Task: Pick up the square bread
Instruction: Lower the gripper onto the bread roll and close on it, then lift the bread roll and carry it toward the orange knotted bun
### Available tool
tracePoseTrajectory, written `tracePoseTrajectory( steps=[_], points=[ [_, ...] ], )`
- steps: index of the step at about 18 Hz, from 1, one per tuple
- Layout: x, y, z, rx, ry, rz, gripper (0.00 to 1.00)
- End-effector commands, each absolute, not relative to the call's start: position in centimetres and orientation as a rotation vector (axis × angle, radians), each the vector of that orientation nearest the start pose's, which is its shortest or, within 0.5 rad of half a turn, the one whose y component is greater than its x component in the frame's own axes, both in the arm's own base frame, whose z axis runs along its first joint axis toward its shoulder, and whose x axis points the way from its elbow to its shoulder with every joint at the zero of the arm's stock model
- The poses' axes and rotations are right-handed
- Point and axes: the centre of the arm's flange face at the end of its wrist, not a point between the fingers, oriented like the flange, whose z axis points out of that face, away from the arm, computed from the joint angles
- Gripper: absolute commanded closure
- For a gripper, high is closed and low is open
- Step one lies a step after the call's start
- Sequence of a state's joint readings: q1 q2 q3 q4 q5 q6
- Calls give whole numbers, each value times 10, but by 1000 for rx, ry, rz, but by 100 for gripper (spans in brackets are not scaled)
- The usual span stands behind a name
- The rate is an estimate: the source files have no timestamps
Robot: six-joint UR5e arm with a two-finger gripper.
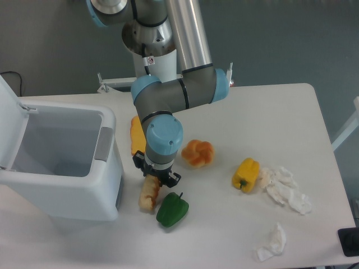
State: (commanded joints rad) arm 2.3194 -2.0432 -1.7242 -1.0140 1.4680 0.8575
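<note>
Looking down from the fixed camera, you see the end effector (156, 174) set over the upper end of the square bread (148, 195), fingers close beside it; you cannot tell whether they grip. That bread lies on the tabletop (269, 129) just beside the green pepper (172, 209).

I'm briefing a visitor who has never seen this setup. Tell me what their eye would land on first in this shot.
First, the big grey-and-blue arm reaching down mid-table, its gripper set over the upper end of the square bread, which lies beside a green pepper. Next, the large white bin with its lid open at the left edge. Then the bright yellow pepper next to crumpled white tissues on the right.
</note>
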Motion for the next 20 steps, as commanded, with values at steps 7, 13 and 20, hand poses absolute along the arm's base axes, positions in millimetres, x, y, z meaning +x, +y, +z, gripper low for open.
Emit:
tracePoseTrajectory(
  steps=[7,13,20],
  points=[
    [-314,543,217,-3087,212,-155,65],
    [-330,539,247,-3043,323,-92,65],
    [-362,512,324,-2955,386,72,65]
  ],
)
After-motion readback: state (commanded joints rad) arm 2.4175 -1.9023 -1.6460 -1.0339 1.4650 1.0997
